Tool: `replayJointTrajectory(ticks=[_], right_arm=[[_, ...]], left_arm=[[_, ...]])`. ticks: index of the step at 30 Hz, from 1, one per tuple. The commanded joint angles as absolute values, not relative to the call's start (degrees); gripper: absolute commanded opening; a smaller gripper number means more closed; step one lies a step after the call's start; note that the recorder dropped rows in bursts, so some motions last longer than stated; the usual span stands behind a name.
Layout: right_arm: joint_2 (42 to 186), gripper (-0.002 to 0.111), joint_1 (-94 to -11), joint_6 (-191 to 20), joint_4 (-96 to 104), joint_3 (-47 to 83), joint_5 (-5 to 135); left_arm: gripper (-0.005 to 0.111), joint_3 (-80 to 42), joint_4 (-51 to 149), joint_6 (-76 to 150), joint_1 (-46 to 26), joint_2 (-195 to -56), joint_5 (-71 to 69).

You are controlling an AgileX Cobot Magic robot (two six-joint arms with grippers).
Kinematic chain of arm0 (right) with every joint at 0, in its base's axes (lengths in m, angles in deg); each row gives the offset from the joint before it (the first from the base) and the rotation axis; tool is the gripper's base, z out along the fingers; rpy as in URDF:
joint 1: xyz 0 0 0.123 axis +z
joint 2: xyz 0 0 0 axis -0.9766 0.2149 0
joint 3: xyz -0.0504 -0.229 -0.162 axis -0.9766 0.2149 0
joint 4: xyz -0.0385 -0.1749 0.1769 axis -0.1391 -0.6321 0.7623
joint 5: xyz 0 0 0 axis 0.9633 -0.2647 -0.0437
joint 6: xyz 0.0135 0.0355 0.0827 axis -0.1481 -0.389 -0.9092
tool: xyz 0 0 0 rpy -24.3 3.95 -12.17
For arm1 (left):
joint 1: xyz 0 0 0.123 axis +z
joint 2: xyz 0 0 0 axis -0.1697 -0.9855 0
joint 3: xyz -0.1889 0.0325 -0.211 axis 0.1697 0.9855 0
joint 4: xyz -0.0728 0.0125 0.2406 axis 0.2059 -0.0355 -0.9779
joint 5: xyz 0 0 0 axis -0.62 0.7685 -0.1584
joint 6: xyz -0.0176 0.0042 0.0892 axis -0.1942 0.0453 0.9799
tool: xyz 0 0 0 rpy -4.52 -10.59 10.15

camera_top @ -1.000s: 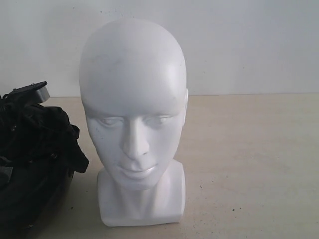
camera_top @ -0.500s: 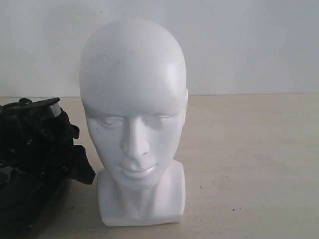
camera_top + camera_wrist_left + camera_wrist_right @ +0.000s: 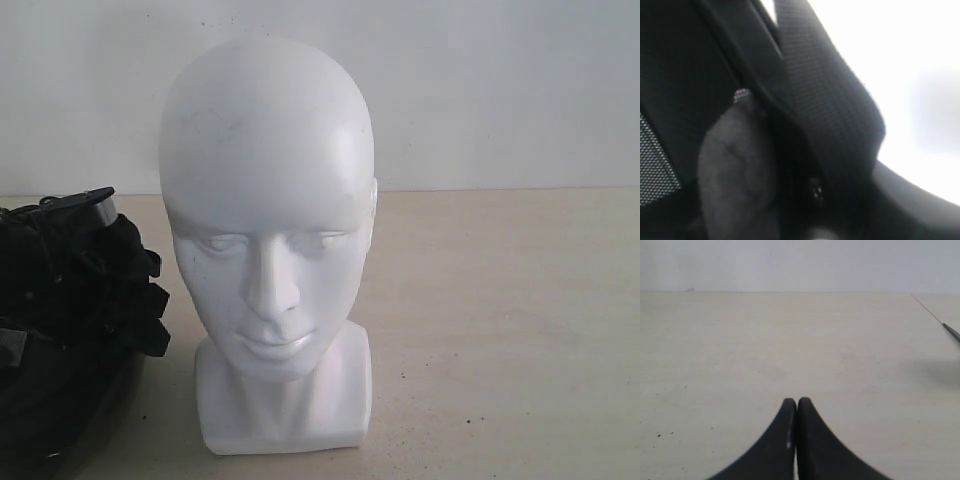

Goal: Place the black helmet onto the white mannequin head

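Swinging back in toward the shell, the loose black flap of the black helmet [image 3: 60,330] is hanging closer to it than half a second ago. The helmet is sitting low at my left, just beside the white mannequin head [image 3: 268,230] but not touching it, and the crown is bare.

To do this well, I am judging that I need to lift the helmet clear above the crown, turn its opening downward, line it up with the face, and lower it straight. The straps must not snag, and the head must not tip.

Only the left wrist view is showing the inside: a woven strap [image 3: 830,100], grey padding [image 3: 735,165] and mesh [image 3: 655,170]. It is not showing my left jaws, so I cannot tell their state. Only the right wrist view is showing my right jaws, pressed together and empty over bare worktop [image 3: 715,350].
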State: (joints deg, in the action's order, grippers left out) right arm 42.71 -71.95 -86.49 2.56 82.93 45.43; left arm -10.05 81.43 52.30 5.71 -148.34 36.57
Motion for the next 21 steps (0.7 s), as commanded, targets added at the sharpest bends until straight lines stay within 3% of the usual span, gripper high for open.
replayJointTrajectory(ticks=[1,9,15,21], right_arm=[[42.4,0.0,-72.4,-86.5,2.2,82.9,45.9],[42.4,0.0,-72.4,-86.5,2.2,82.9,45.9],[42.4,0.0,-72.4,-86.5,2.2,82.9,45.9],[42.4,0.0,-72.4,-86.5,2.2,82.9,45.9]], left_arm=[[0.005,-11.6,82.6,51.4,5.2,-148.6,37.8],[0.005,-19.2,70.5,41.4,5.2,-147.8,52.9],[0.005,-19.4,52.9,31.6,5.2,-146.5,58.7],[0.005,-19.4,49.7,28.7,5.2,-146.5,61.7]])
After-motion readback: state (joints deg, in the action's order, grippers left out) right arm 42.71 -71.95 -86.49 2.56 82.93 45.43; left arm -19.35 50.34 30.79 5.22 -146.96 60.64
